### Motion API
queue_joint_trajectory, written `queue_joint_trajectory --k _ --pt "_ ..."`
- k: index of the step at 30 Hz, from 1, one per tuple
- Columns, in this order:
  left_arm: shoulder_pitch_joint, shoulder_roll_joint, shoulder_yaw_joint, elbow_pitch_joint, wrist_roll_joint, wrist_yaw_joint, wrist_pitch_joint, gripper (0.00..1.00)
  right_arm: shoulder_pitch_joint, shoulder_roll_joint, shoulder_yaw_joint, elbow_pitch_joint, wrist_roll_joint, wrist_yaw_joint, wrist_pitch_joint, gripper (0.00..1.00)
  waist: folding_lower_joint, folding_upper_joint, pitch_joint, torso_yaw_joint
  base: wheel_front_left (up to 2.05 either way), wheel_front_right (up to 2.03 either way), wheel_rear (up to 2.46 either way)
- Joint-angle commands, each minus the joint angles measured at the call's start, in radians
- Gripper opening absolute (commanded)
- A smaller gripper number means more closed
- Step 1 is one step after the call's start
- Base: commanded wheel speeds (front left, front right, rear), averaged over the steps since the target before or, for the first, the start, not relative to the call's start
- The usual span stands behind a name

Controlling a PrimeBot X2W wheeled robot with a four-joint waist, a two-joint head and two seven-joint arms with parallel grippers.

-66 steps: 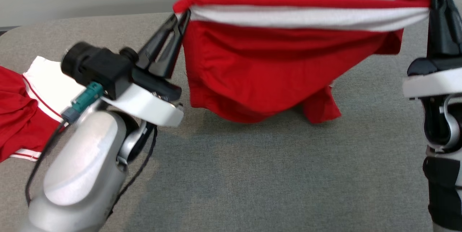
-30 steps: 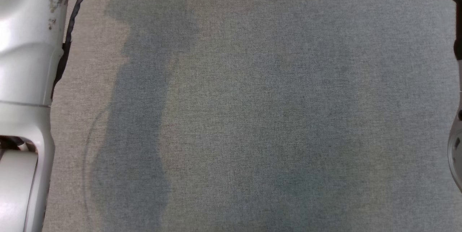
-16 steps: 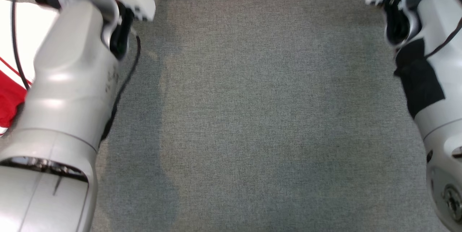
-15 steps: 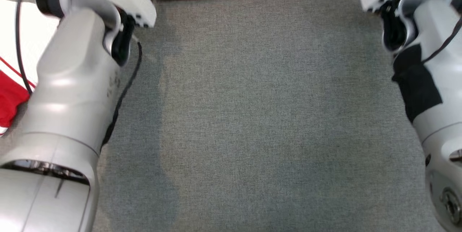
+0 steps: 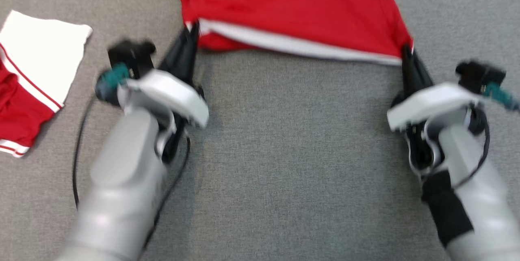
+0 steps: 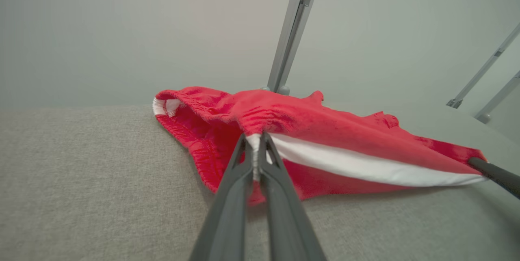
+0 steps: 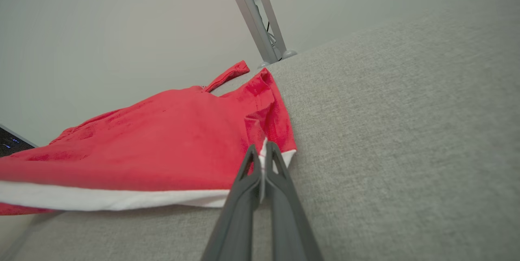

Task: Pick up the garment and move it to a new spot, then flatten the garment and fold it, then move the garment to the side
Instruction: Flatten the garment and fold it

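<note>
Shorts of soft red cloth with a white stripe (image 5: 292, 13) lie spread on the grey cloth-covered bench (image 5: 292, 151). They are out toward its far edge, about midway between its left and right edges. The left end effector (image 5: 191, 35) is shut tight on the near left corner of the shorts, with a bit of white cloth pinched between its two long dark fingers. The right end effector (image 5: 406, 56) is shut tight on the near right corner in the same way. The white stripe runs in a straight, tight line from one end effector to the other, lifted a little off the bench. By the left edge of the bench lies another piece of red and white cloth (image 5: 32, 70), well apart from the shorts. A grey metal post (image 6: 290, 33) stands behind the far edge.
</note>
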Motion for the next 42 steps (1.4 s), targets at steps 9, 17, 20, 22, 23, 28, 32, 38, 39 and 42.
queue_joint_trajectory --k 9,17,20,22,23,28,32,38,39,42 --pt "0.417 0.022 0.029 -0.312 0.077 -0.001 -0.004 0.0 0.404 -0.007 -0.042 -0.297 0.054 0.0 -0.002 0.0 0.0 0.0 -0.129 -0.002 0.0 0.0 0.0" --pt "0.688 0.049 0.031 -0.527 0.072 0.05 0.024 0.0 0.704 -0.008 -0.037 -0.524 0.055 0.0 -0.002 0.0 0.0 0.0 -0.215 0.016 0.0 0.0 0.0" --pt "0.769 0.055 0.029 -0.616 0.06 0.077 0.063 0.0 0.802 -0.008 -0.048 -0.591 0.083 0.0 -0.002 0.0 0.0 0.0 -0.238 0.02 0.0 0.0 0.0" --pt "0.819 0.059 0.029 -0.674 0.053 0.096 0.089 0.0 0.857 -0.007 -0.049 -0.628 0.088 0.0 -0.002 0.0 0.0 0.0 -0.252 0.017 0.0 0.0 0.0" --pt "0.845 0.06 0.029 -0.703 0.052 0.108 0.102 0.0 0.886 -0.008 -0.051 -0.641 0.091 0.0 0.007 0.0 0.0 0.0 -0.26 0.016 0.0 0.0 0.0" --pt "0.922 0.069 0.023 -0.815 0.047 0.141 0.151 0.0 0.958 -0.008 -0.091 -0.708 0.062 0.0 0.037 0.0 0.0 0.0 -0.273 0.016 0.0 0.0 0.0" --pt "0.925 0.076 0.029 -0.842 0.042 0.152 0.17 0.0 0.946 -0.008 -0.117 -0.728 0.041 0.0 0.061 0.0 0.0 0.0 -0.274 0.019 0.0 0.0 0.0" --pt "0.86 0.088 0.034 -0.826 0.037 0.141 0.189 0.0 0.831 -0.009 -0.159 -0.743 -0.025 0.0 0.112 0.0 0.0 0.0 -0.246 0.037 0.0 0.0 0.0" --pt "0.842 0.09 0.031 -0.82 0.04 0.135 0.193 0.0 0.804 -0.008 -0.172 -0.742 -0.035 0.0 0.123 0.0 0.0 0.0 -0.237 0.046 0.0 0.0 0.0" --pt "0.775 0.083 0.016 -0.796 0.038 0.113 0.203 0.0 0.7 -0.008 -0.194 -0.745 -0.063 0.0 0.157 0.0 0.0 0.0 -0.203 0.08 0.0 0.0 0.0"
